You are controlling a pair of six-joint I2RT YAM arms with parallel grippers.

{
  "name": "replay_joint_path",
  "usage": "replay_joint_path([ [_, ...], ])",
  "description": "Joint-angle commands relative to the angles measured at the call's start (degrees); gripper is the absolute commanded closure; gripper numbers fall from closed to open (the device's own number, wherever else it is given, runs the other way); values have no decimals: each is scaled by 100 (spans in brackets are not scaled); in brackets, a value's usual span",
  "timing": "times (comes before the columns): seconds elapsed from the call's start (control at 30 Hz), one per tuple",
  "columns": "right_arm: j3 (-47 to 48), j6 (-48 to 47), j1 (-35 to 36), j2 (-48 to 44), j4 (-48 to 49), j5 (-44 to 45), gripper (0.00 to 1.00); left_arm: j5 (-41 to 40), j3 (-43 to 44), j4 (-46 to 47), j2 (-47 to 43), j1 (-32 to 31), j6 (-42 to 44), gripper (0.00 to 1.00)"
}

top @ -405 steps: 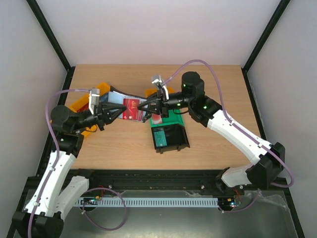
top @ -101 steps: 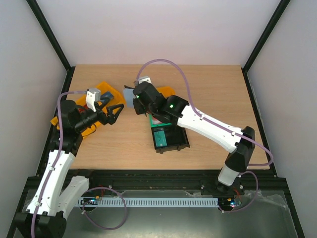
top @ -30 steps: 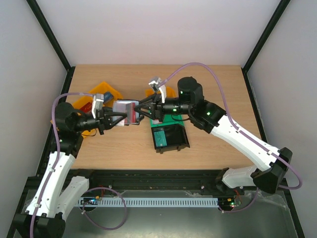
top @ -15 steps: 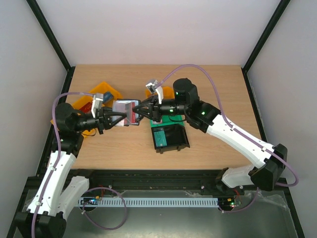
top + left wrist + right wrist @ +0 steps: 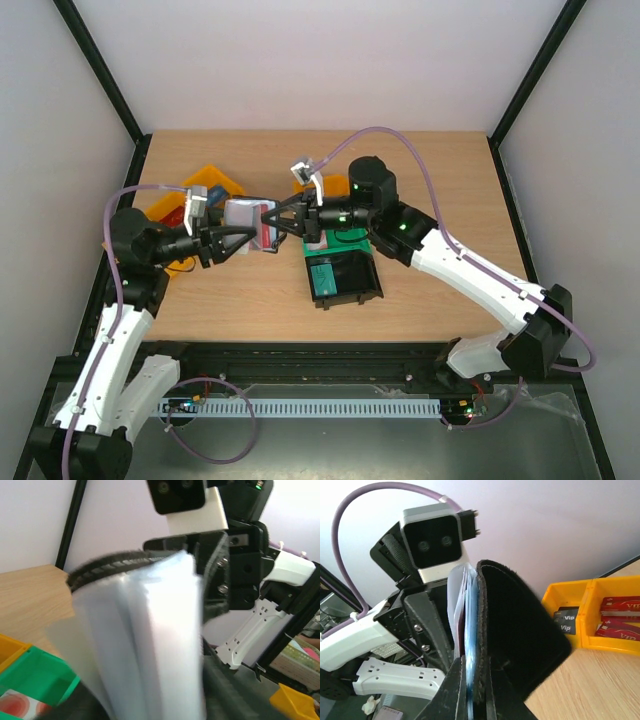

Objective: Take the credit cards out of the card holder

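The card holder [image 5: 246,216] hangs in the air left of the table's middle, between both grippers. My right gripper [image 5: 273,222] is shut on its edge; in the right wrist view the fingers [image 5: 454,687] pinch the black cover [image 5: 520,640] and blue-grey lining together. A dark red credit card edge [image 5: 462,630] shows inside the fold. My left gripper [image 5: 237,240] flanks the card holder from the left. In the left wrist view the pale, blurred lining [image 5: 150,630] fills the space between the dark fingers [image 5: 230,695], and their pressure on it is not visible.
Yellow bins [image 5: 206,186] at the back left hold red Vip cards [image 5: 620,605] and a black card [image 5: 566,622]. A black bin [image 5: 352,282] with a teal card [image 5: 322,274] sits in the middle, a green bin [image 5: 352,240] behind it under the right arm.
The right gripper has moved in leftward and shut on the card holder's edge. The card holder has shifted slightly left and back. The left arm has barely moved.
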Motion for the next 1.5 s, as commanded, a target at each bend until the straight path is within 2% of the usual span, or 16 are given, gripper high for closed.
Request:
replay_joint_path([
  [0.0,2,-23,103,-37,195,120,98,-755,30,-533,-26,14,595,29],
  [0.03,54,-129,107,-60,-37,335,98,-1070,67,-801,-43,42,854,22],
  [0.07,127,-214,108,-44,-353,576,98,-1361,103,-1041,-50,71,1095,21],
  [0.17,406,-406,116,96,-1190,999,98,-2280,281,-1892,-82,94,2068,21],
  [0.23,377,-370,117,60,-1182,799,98,-3007,403,-2286,-78,103,2551,23],
  [0.33,188,-234,117,-126,-855,819,98,-3866,549,-2572,-91,177,2838,23],
  [0.5,128,-109,112,-140,-648,724,99,-3384,532,-2514,-174,299,2685,19],
  [0.67,190,-182,82,-147,-778,844,98,-3520,544,-2553,-266,511,2489,18],
  [0.83,227,-142,36,-170,-891,981,98,-3158,483,-2594,-309,591,2543,19],
  [1.07,-7,-139,-129,-431,-599,778,98,-3991,570,-2778,-302,728,2995,21],
  [1.17,113,-119,-198,-426,-1016,1358,98,-4334,694,-2842,-309,800,3151,18],
  [1.27,547,-18,-192,-204,-1932,2701,98,-4669,847,-2835,-307,845,3194,14],
  [1.3,681,63,-192,-109,-2150,2991,98,-4509,900,-2824,-305,846,3300,15],
  [1.37,755,259,-190,20,-2189,3113,98,-3421,949,-2681,-293,823,3437,28],
  [1.4,711,397,-181,47,-2084,3108,98,-3035,906,-2515,-278,760,3282,33],
  [1.47,626,677,-138,118,-1857,3160,98,-2759,738,-2184,-225,482,2691,34],
])
